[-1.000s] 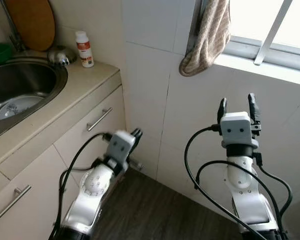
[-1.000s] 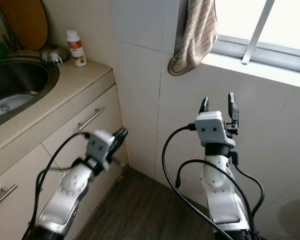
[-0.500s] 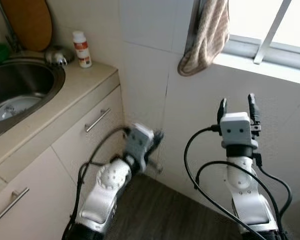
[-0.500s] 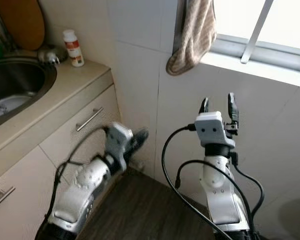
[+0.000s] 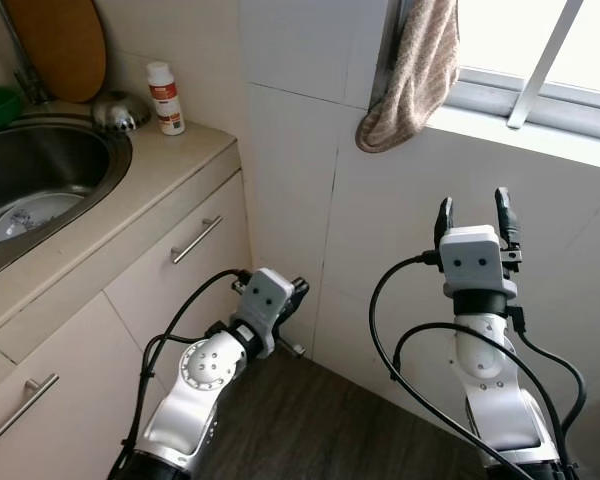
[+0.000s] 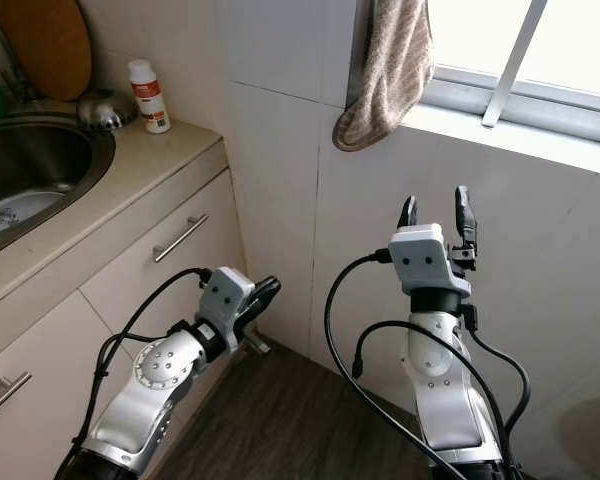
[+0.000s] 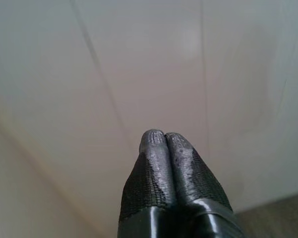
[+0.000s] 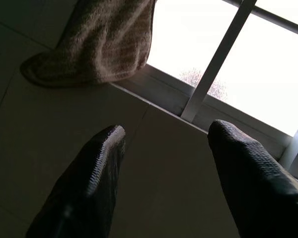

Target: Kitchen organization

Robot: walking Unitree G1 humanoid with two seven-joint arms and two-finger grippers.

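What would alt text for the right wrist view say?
The open right gripper points up at a white tiled wall, a brown towel hanging from the bright window above.

The sink (image 5: 40,175) sits in the counter (image 5: 170,160) at nine o'clock, a bottle (image 5: 165,97) behind it. A towel (image 5: 415,70) hangs at one o'clock, left of the window (image 5: 540,60).

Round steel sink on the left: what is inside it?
Inside the round steel sink lies a pale round dish or lid on the basin floor. The beige countertop edge hides the near part of the basin, so anything there is unseen.
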